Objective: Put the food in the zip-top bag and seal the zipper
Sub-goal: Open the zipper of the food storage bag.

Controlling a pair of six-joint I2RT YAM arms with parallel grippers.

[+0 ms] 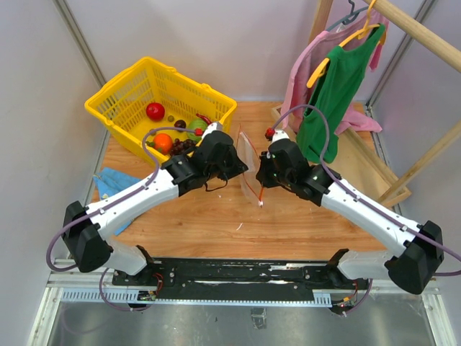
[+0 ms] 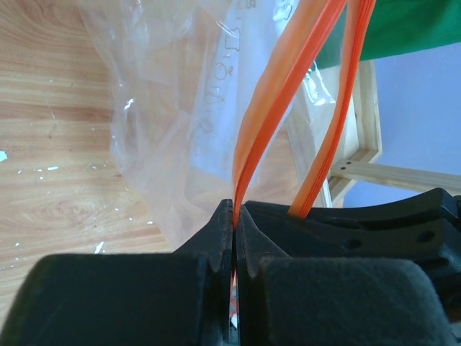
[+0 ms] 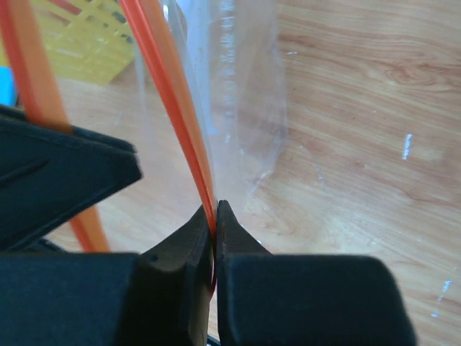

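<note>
The zip-top bag (image 1: 247, 155) hangs upright between my two grippers above the table's middle, its clear plastic (image 2: 173, 108) empty as far as I can see. My left gripper (image 2: 235, 216) is shut on one side of the red-orange zipper (image 2: 288, 79). My right gripper (image 3: 215, 213) is shut on the zipper's other strip (image 3: 169, 86). The mouth gapes between the two strips. The food lies in the yellow basket (image 1: 115, 90): a red fruit (image 1: 155, 110), an orange (image 1: 163, 142), a green ball (image 1: 196, 126) and dark grapes (image 1: 184, 144).
A small red piece (image 1: 269, 133) sits on top of my right gripper. A blue cloth (image 1: 108, 184) lies at the left edge. A wooden rack with a green garment (image 1: 338, 79) and a pink one stands at the back right.
</note>
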